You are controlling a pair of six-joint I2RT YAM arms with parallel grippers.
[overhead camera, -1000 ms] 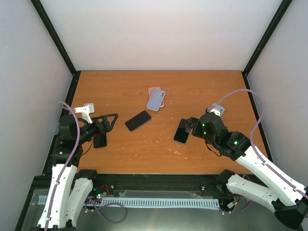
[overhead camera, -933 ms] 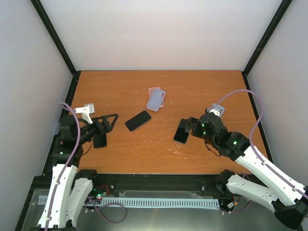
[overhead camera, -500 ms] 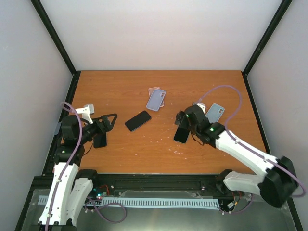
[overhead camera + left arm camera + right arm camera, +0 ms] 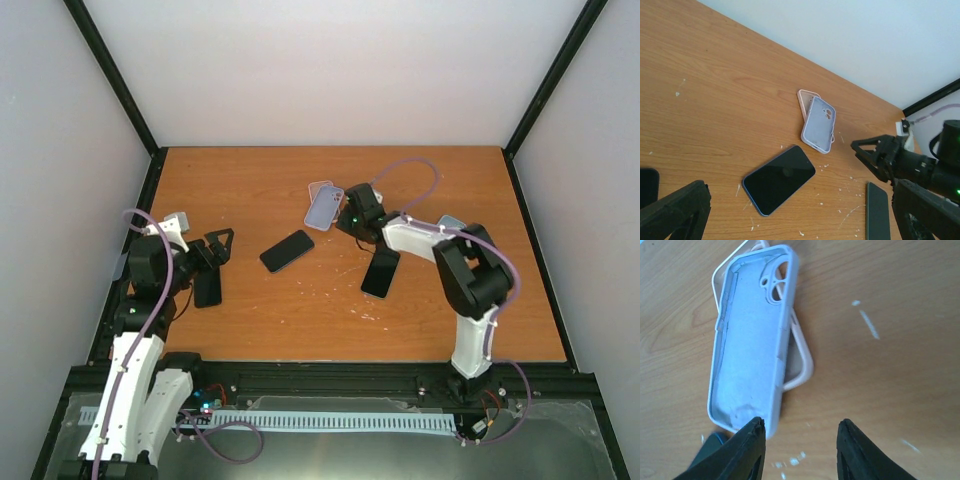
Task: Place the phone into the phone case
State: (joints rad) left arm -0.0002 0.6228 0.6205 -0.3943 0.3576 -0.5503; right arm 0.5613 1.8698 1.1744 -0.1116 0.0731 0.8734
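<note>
Case pickup is seemingly being attempted: the lilac phone case (image 4: 747, 360) is being faced by the partly open, empty right gripper (image 4: 800, 440); lowering and closing are being required.

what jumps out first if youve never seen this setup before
The right claw, open, hangs just short of a lavender phone case, which lies hollow side up on top of a pinkish case toward the back middle of the table. Next comes the blue-rimmed dark phone, lying flat and screen up, a little nearer the arms than the cases.
</note>
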